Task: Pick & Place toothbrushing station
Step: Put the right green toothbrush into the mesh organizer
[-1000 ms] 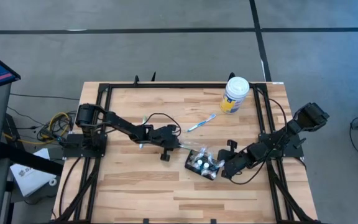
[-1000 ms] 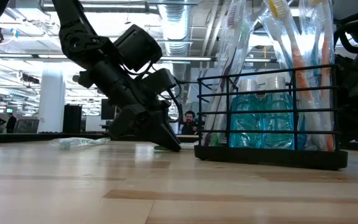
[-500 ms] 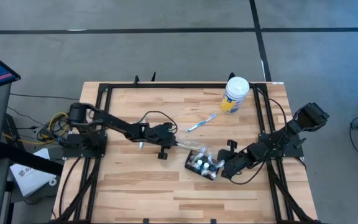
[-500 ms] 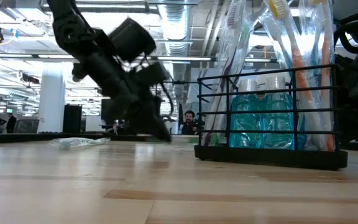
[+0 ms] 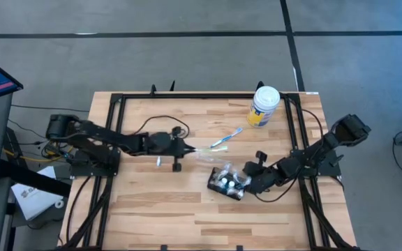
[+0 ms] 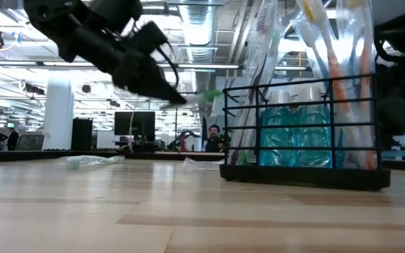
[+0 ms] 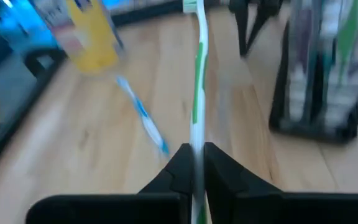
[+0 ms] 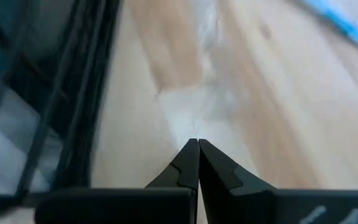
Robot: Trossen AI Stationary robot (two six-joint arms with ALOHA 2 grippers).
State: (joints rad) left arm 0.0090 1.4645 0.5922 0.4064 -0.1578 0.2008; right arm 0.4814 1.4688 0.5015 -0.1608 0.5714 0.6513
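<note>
Near the table's middle, a green-and-white toothbrush is pinched between the fingers of the left gripper and held clear of the wood. Right of centre stands the toothbrushing station, a black wire rack with toothbrushes and blue bottles. Just beside it, the right gripper is held low, fingers pressed together on nothing. A blue toothbrush lies near a yellow-labelled tub

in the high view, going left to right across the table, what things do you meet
left gripper shut on a green and white toothbrush → blue toothbrush lying loose → black toothbrushing station → right gripper, shut, beside the station → white-lidded yellow tub
</note>
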